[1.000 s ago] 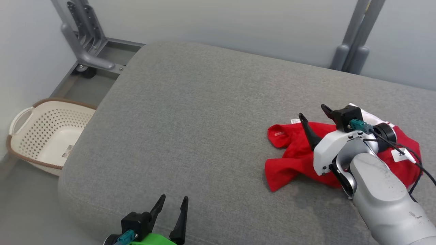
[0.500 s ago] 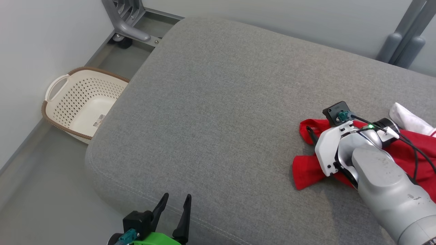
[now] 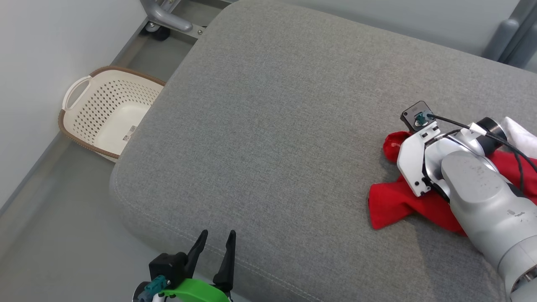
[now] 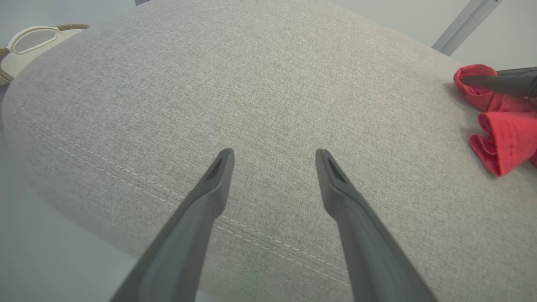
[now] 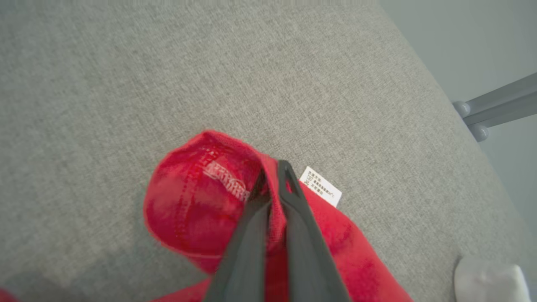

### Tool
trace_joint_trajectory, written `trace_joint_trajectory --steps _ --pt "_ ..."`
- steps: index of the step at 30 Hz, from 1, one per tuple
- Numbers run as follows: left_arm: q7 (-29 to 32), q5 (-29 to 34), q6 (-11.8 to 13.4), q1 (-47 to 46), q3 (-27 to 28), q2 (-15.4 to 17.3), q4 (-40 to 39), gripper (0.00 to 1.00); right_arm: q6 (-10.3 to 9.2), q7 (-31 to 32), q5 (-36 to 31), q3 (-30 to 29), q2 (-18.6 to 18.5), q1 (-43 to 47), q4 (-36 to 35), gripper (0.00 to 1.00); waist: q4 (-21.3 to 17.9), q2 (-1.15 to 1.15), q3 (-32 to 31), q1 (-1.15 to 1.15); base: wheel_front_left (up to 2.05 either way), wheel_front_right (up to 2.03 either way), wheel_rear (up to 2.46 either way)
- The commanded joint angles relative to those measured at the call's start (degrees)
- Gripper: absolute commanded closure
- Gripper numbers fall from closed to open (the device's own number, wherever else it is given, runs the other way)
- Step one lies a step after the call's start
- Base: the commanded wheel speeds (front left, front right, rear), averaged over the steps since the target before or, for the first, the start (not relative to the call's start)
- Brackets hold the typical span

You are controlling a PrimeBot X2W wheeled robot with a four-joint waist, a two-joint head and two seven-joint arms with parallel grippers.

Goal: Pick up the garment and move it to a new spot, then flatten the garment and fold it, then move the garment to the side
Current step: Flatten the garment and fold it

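The garment (image 3: 390,201) is a crumpled red piece with a white part (image 3: 520,134), lying at the right of the grey cushion (image 3: 272,126). My right arm (image 3: 461,180) leans over it and covers its middle. In the right wrist view my right gripper (image 5: 275,167) is shut, pinching a raised fold of the red garment (image 5: 188,201) beside its white label (image 5: 321,186). My left gripper (image 3: 216,239) hovers open at the cushion's front edge, far left of the garment. The left wrist view shows those open fingers (image 4: 272,153) holding nothing, with the garment (image 4: 503,138) at the far right.
A cream perforated laundry basket (image 3: 105,113) stands on the floor left of the cushion. A grey metal frame (image 3: 168,19) is at the back left and grey posts (image 3: 512,37) at the back right. The cushion's left and middle are bare fabric.
My right gripper came down on the garment and closed on a fold of it. The head camera shifted, so the whole picture slid. The left gripper stayed open.
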Motion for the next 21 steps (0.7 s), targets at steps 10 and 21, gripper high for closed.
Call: trace_joint_trajectory --steps 10,21 --pt "-0.02 -1.05 0.02 0.14 -0.45 0.08 -2.12 0.00 -0.08 -6.06 -2.46 -2.28 -2.86 -8.65 0.46 1.00 0.13 0.00 1.30 0.00 0.00 0.00 0.00" --pt "-0.02 -3.00 1.71 0.93 -3.84 0.09 -5.37 0.00 -0.08 -13.99 -17.67 -19.36 -5.05 -23.51 0.75 1.00 1.42 0.00 5.60 0.00 0.00 0.00 0.00"
